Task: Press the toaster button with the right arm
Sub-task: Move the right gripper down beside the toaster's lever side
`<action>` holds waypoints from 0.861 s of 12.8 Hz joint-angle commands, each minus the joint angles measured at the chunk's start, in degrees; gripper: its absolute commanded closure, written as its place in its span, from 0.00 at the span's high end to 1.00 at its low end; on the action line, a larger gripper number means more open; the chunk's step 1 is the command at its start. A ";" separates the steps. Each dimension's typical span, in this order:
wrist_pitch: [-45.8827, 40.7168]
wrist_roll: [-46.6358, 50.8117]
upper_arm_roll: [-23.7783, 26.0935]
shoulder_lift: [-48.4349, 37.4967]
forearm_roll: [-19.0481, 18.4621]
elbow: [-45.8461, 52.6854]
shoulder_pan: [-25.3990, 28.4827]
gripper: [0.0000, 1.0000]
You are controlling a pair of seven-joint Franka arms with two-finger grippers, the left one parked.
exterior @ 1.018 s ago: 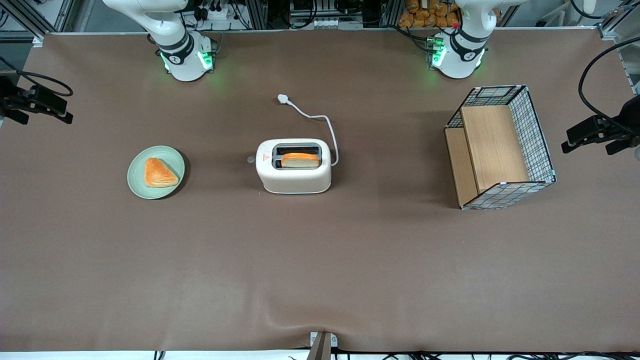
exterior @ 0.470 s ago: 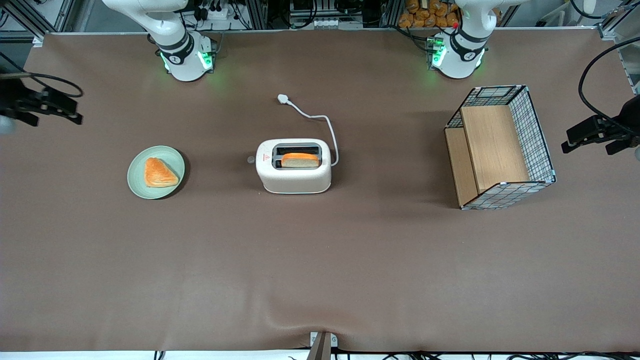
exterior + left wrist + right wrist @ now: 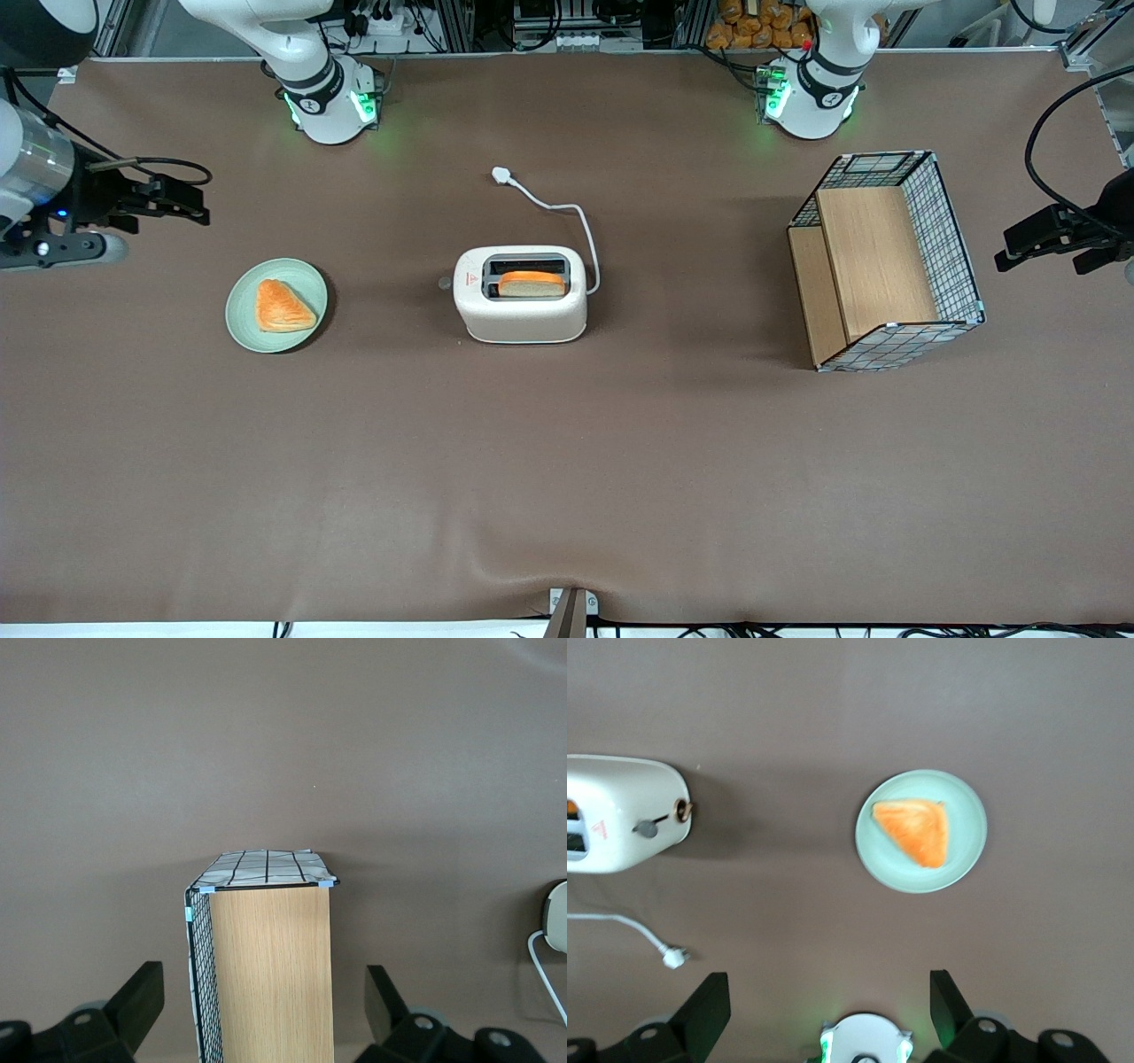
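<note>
The cream-white toaster (image 3: 521,297) stands mid-table with a slice of toast in one slot. Its cord runs to a plug lying toward the arm bases. The small grey toaster button (image 3: 445,283) sticks out of the narrow end that faces the working arm's end of the table. The right arm (image 3: 31,168) reaches in from that end. Its gripper (image 3: 197,202) hangs open above the table, well short of the toaster and farther from the front camera than the plate. The right wrist view shows the toaster (image 3: 620,811), its button (image 3: 647,826) and the open gripper (image 3: 826,979), which holds nothing.
A pale green plate (image 3: 250,330) with a triangular pastry (image 3: 282,307) lies between the gripper and the toaster. It shows again as the plate (image 3: 966,859) in the right wrist view. A wire basket with wooden shelves (image 3: 886,261) stands toward the parked arm's end.
The right gripper has moved in from the table's edge toward the toaster, and more of its wrist now shows. The toaster, plate and basket have not moved.
</note>
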 commanded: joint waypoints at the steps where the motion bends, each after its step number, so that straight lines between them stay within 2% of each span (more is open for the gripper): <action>1: -0.46 0.73 -0.03 0.70 5.01 -2.39 -0.60 1.00; 6: -0.11 1.87 -0.03 3.16 11.87 -6.08 -0.42 1.00; 10: 0.51 1.96 -0.03 5.62 15.66 -8.20 1.06 1.00; 11: 0.59 1.96 -0.03 6.32 15.84 -8.20 1.94 0.97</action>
